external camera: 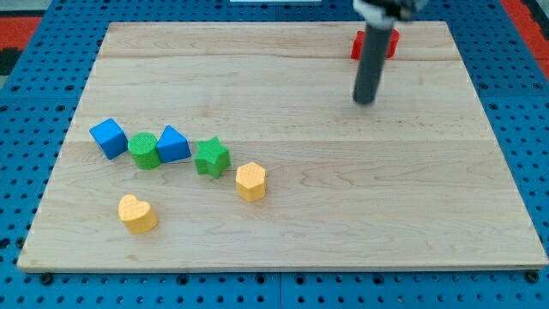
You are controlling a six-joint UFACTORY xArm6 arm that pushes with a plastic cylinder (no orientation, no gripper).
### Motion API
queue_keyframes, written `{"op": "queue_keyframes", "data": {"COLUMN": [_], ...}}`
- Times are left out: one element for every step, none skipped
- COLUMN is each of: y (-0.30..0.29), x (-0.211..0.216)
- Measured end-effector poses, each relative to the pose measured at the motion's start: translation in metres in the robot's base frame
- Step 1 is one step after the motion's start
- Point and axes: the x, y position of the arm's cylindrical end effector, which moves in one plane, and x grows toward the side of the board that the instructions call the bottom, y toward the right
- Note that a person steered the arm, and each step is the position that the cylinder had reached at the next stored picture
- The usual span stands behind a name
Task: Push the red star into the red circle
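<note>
No claw is fitted, so nothing opens or clamps: my tip (365, 101) is moving fast low over the tabletop (283, 249) just bottomward of a red block (392, 43) by the top edge near the top-right corner, its shape rod-hidden, probably lining up a push.

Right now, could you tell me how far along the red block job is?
Done: nothing I can confirm. In hand: my tip is moving just below a red block at the board's top edge, the rod hiding most of it. Left: I can't tell star from circle, or see a second red block.
</note>
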Motion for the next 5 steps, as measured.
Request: {"op": "queue_keyframes", "data": {"y": [-0.038,-0.112,-0.254,-0.373,-0.358], "x": [0.123,0.191,0.188,0.179,0.131]}}
